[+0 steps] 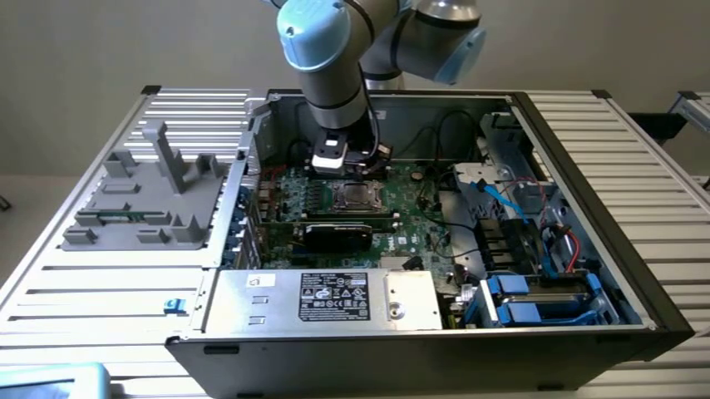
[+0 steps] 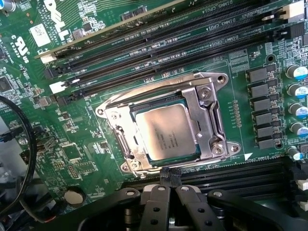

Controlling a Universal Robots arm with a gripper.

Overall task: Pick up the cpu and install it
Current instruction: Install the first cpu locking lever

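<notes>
The cpu, a flat square chip with a shiny silver top, lies flat in the motherboard's socket with a metal frame around it. In the exterior view the cpu sits in the middle of the board inside the open computer case. My gripper is shut with its black fingertips pressed together and nothing between them, hovering just off one edge of the socket frame. In the exterior view the gripper hangs at a slight tilt over the board, right behind the socket.
Black memory slots run along one side of the socket and a row of capacitors along another. A black graphics card lies in front of the socket, the power supply nearer still. A grey fixture stands outside the case on the exterior view's left.
</notes>
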